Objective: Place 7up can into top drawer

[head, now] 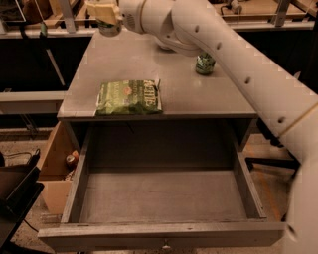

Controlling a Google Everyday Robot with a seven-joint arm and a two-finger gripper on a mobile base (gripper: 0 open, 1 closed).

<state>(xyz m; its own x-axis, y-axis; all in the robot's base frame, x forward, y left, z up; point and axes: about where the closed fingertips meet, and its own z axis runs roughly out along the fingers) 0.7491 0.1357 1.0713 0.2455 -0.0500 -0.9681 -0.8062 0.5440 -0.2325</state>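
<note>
Pincer (106,19) clamped on 7up can (110,30), at far-left corner of table (198,101), top drawer (164,231) open (chip bag (129,97) between)

1 camera: high, before top drawer (164,196), facing down toward table (149,64); gripper (105,16) far left, clasping 7up can (109,29).

Robot lab or workshop, probably; the background is too dark to be sure. Grey wooden work table (198,94) with the top drawer (164,196) pulled open, more benches (258,20) behind, open cardboard box (52,158) on a speckled floor. Chip bag (129,96) and green can (204,63) on the table. Gripper (105,15) is top left over the table's far corner, clamped on the 7up can (109,29).
</note>
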